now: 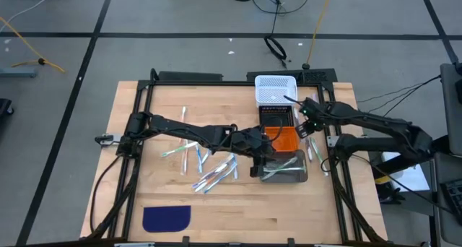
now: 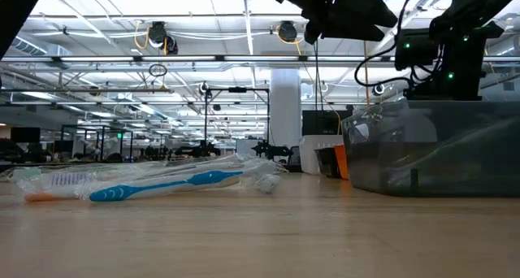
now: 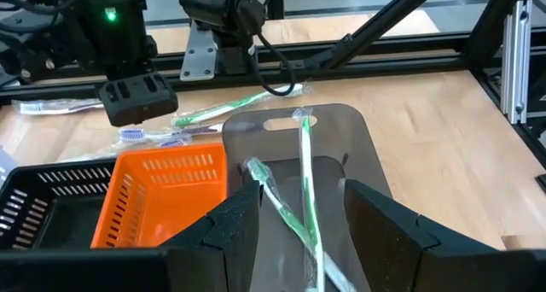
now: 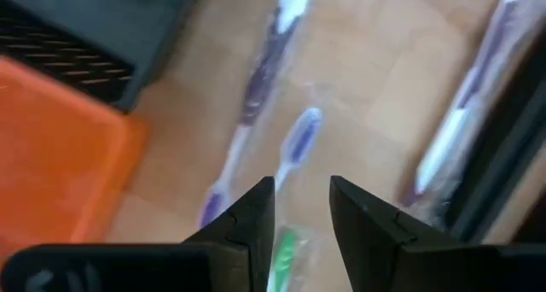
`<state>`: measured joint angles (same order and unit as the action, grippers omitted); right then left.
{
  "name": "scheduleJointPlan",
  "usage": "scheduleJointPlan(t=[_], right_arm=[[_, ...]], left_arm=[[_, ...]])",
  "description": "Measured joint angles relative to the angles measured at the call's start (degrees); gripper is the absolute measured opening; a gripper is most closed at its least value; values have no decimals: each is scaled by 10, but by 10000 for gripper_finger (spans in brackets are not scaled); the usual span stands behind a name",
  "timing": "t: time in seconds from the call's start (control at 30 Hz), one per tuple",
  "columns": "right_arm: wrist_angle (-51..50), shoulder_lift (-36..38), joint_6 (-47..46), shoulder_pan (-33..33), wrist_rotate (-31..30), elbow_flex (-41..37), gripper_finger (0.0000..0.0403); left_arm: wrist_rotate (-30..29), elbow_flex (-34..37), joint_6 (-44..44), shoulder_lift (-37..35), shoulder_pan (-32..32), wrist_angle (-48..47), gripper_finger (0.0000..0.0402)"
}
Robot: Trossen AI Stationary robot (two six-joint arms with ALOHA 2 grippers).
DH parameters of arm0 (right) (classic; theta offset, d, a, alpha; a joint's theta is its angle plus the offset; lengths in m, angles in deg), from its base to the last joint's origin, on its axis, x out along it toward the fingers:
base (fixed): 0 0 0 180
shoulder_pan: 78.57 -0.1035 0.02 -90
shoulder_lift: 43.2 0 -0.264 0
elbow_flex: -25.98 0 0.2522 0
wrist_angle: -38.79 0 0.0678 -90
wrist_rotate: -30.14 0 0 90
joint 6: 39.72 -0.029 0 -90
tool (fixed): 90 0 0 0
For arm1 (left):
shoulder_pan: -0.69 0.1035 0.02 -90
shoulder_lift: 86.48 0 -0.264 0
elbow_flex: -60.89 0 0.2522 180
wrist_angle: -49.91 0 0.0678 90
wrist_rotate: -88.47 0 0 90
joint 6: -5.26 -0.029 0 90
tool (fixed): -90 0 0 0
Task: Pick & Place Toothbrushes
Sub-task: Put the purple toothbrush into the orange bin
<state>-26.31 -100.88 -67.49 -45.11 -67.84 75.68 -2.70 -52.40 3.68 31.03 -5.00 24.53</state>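
Note:
Several wrapped toothbrushes [image 1: 206, 164] lie scattered on the wooden table left of a row of bins; the low view shows a blue one [image 2: 162, 186] lying flat. Two green toothbrushes [image 3: 303, 198] lie crossed in the clear grey bin [image 1: 296, 176], one with its head on the far rim [image 3: 301, 117]. My left gripper [image 3: 303, 219] hangs open over that bin [image 1: 267, 162], touching nothing. A few more toothbrushes [image 1: 315, 152] lie right of the bins. My right gripper [image 4: 303, 198] hovers open there [image 1: 307, 126], its fingers on either side of a toothbrush with a blue head.
The bins stand in a line from far to near: a white basket [image 1: 276, 88], a black one [image 1: 278, 115], an orange one [image 1: 287, 139], then the grey bin. A dark blue cloth patch [image 1: 166, 218] lies near the table's near-left corner. A black frame [image 1: 339, 167] borders the table.

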Motion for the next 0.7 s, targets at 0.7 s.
scheduleJointPlan(t=[0.7], right_arm=[[80, -52, -3, 20, 7, -47, 105]], left_arm=[[-1, 0, 1, 0, 0, -2, 170]])
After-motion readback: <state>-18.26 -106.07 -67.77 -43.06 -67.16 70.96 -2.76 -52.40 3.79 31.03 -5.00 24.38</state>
